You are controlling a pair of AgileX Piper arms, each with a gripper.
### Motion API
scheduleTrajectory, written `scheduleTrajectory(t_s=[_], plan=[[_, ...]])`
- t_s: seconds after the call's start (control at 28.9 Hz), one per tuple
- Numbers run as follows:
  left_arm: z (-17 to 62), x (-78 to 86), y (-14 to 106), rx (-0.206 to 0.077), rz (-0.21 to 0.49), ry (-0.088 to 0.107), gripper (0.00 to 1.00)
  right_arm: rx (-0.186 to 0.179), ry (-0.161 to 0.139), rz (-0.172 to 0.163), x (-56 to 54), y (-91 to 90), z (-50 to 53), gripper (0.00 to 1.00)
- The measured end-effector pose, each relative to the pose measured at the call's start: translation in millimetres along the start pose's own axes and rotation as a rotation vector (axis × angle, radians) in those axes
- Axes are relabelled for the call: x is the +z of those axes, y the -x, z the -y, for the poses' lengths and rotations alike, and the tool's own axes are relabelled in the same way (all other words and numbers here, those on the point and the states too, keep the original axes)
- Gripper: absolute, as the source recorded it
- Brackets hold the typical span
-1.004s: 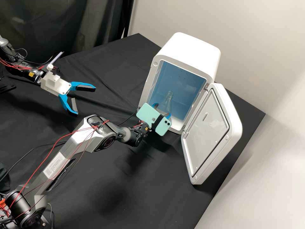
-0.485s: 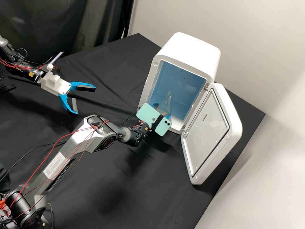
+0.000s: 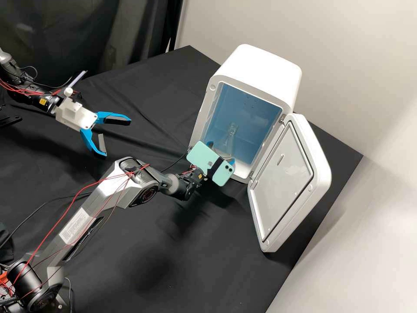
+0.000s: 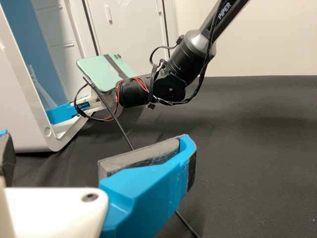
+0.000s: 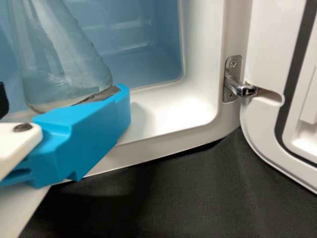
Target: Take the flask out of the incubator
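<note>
The clear glass flask stands just inside the white incubator, on its blue floor at the front opening. My right gripper reaches into the opening and is open around the flask's wide base. In the right wrist view the flask rests against the pad of one blue finger of that gripper. The left gripper hangs open over the bench, well left of the incubator and holding nothing. In its own view, the left gripper faces the incubator's side.
The incubator door is swung fully open to the right, down near the bench's right edge, on a metal hinge. A mint green phone is strapped to the right wrist. Black cloth covers the bench in front.
The flask has shifted slightly at the incubator's opening, and the right gripper's near fingertip sits a little lower. The left arm has kept still.
</note>
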Motion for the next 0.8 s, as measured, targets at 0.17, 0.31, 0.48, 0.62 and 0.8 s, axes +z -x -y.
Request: scheduleTrajectory(t_s=[0.17,0.31,0.48,0.62,0.8], plan=[[0.0,0.0,0.0,0.000,0.000,0.000,1.00,0.006,0.002,-0.001,-1.3,-1.4,-3.1,1.00],[-2.3,0.4,1.1,0.009,0.001,-0.001,1.00,0.025,0.001,-0.011,-4.8,-4.6,-11.5,1.00],[-3.9,0.7,1.9,0.016,0.002,-0.002,1.00,0.047,0.003,-0.019,-10.4,-10.1,-24.1,1.00],[-3.9,1.3,1.8,0.015,0.004,-0.002,1.00,0.064,-0.002,-0.034,-12.9,-14.7,-30.3,1.00],[-4.4,3.8,2.0,0.018,0.009,0.001,1.00,0.058,-0.007,-0.018,-10.6,-18.0,-31.6,1.00]])
